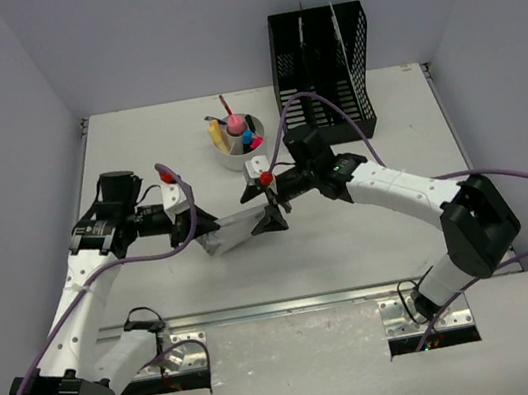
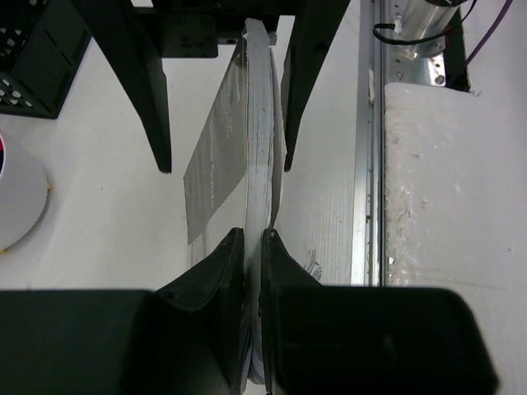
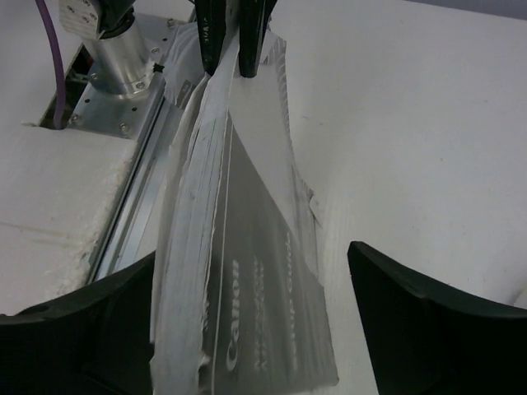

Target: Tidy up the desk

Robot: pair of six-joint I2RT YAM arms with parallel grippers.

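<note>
A thin grey-and-white Canon booklet (image 1: 239,230) is held on edge a little above the white desk (image 1: 373,240), between the two arms. My left gripper (image 1: 204,230) is shut on its left end; in the left wrist view the jaws (image 2: 254,234) pinch the booklet's pages (image 2: 247,123). My right gripper (image 1: 270,219) is open, with its fingers on either side of the booklet's right end, apart from it. The right wrist view shows the booklet (image 3: 247,271) between those wide-open fingers (image 3: 254,253), and the left gripper (image 3: 229,70) clamped at the far end.
A black mesh file rack (image 1: 320,61) stands at the back right. A white round cup (image 1: 237,141) with coloured pens stands behind the grippers. A silver rail (image 1: 292,304) runs along the desk's near edge, close below the booklet.
</note>
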